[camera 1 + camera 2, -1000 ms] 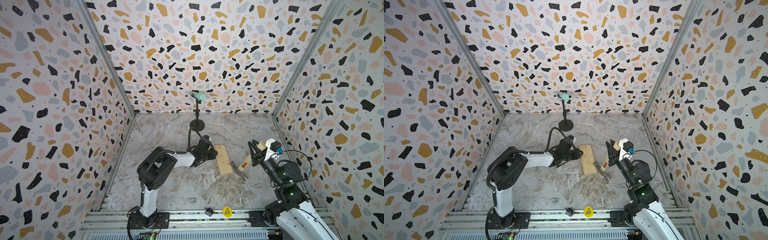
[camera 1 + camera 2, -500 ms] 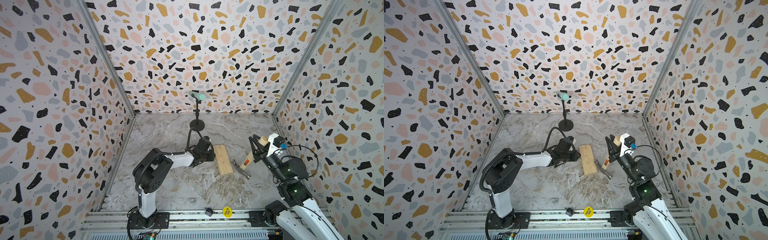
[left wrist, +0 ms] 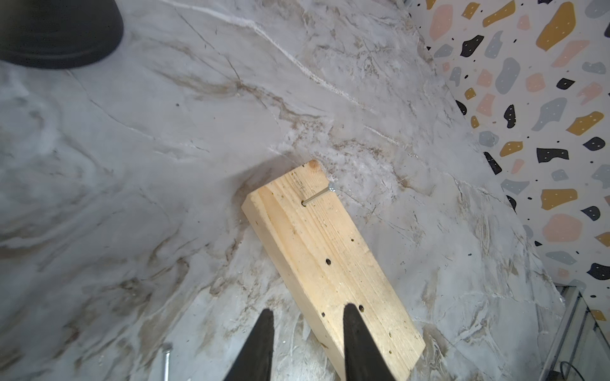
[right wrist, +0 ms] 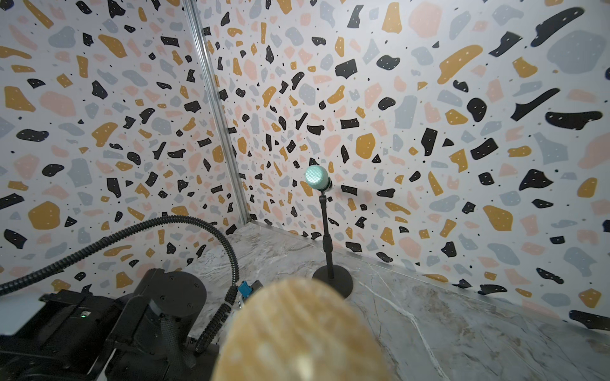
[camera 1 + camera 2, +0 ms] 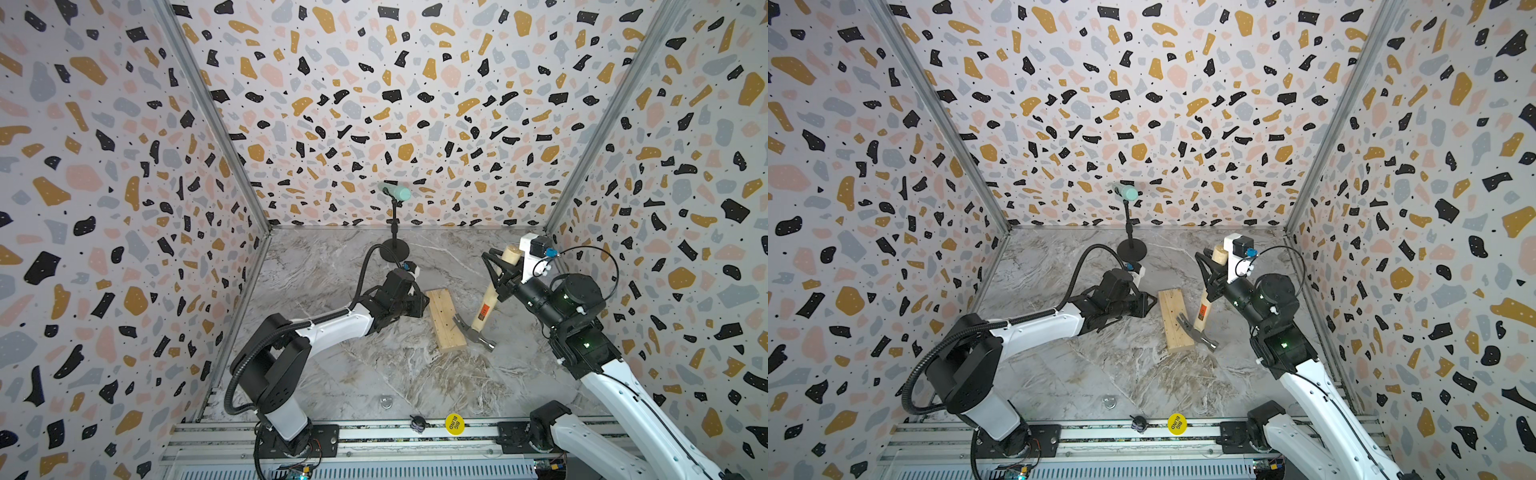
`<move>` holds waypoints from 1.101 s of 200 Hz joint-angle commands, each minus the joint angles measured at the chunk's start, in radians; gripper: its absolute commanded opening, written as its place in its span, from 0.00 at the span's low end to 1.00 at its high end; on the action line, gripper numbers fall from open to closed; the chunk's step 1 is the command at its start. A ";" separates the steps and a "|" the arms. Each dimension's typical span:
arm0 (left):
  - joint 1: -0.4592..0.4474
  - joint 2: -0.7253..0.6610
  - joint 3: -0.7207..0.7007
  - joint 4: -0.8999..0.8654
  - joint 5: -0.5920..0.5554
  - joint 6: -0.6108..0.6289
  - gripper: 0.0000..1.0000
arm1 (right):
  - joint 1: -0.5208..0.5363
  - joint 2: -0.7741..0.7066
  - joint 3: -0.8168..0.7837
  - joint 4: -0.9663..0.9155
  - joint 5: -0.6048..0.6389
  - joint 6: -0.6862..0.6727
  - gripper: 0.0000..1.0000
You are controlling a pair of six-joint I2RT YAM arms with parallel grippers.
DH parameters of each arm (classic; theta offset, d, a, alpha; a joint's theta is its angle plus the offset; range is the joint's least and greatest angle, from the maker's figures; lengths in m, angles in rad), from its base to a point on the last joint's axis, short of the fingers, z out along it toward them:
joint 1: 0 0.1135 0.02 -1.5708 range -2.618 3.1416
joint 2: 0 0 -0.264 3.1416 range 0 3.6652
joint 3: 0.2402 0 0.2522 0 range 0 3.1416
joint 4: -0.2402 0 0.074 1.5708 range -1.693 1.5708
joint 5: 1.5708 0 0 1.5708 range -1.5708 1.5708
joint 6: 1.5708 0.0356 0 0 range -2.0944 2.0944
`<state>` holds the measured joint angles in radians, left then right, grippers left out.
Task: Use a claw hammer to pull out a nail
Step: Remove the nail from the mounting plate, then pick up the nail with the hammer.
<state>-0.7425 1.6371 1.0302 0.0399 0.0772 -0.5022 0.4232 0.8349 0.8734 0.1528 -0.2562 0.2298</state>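
I see block [image 5: 445,319] mid-table [image 5: 332,270] | nail [image 3: 318,195] stuck in block near one end | hammer [image 5: 484,309] just right of block, head by its near end, handle rising toward back right | mic stand [image 5: 394,232] behind block, at the back | left gripper [image 5: 420,306] just left of block's far end

Bright even light, soft shadows; nearby claw hammer [image 4: 298,330] blurred.

- Left arm [image 5: 332,326] reaches low and forward, forearm near level, wrist tipped downward.
- Left gripper [image 3: 305,316] points down with its jaws parted.
- Right arm [image 5: 615,374] rises steeply from its base, wrist angled inward.
- Right gripper [image 5: 500,272] is clamped on the hammer [image 5: 482,311] handle, near its end.
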 commanded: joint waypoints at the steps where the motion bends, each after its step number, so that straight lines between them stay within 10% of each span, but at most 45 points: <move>1: -0.005 -0.045 -0.024 -0.043 -0.059 0.052 0.35 | -0.014 0.010 0.104 0.042 -0.048 0.053 0.00; 76: -0.004 -0.161 -0.033 -0.124 -0.115 0.145 0.37 | -0.204 0.218 0.260 -0.080 -0.375 0.200 0.00; 220: -0.089 -0.254 0.024 -0.364 -0.239 0.379 0.36 | -0.235 0.404 0.302 -0.086 -0.539 0.280 0.00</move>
<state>-0.8021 1.3895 1.0122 -0.2741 -0.1150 -0.1928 0.1936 1.2526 1.1069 -0.0086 -0.7353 0.4271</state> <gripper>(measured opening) 0.363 0.241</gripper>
